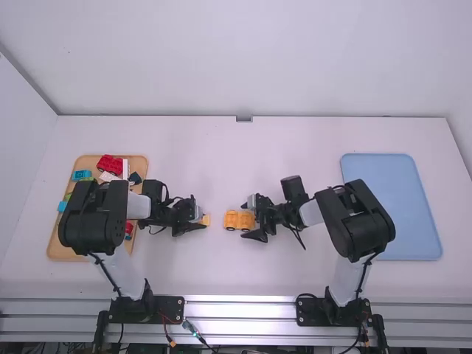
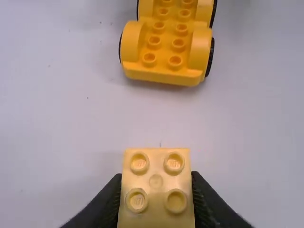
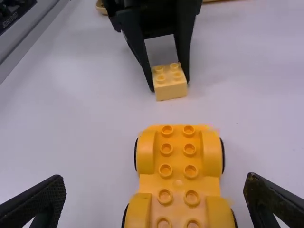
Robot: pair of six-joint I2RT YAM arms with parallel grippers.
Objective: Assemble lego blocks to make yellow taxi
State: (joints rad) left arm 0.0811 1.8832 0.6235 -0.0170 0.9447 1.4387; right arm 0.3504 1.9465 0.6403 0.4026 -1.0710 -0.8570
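Yellow chassis [image 1: 231,220], between right gripper's [image 1: 245,220] spread fingers

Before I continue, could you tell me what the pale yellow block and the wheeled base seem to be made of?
The pale yellow block looks like hard moulded plastic, smooth with a slight sheen: its round studs catch small highlights. The wheeled base seems the same, orange-yellow with crisp studs and a soft shine; its black wheels may be plastic or rubber.
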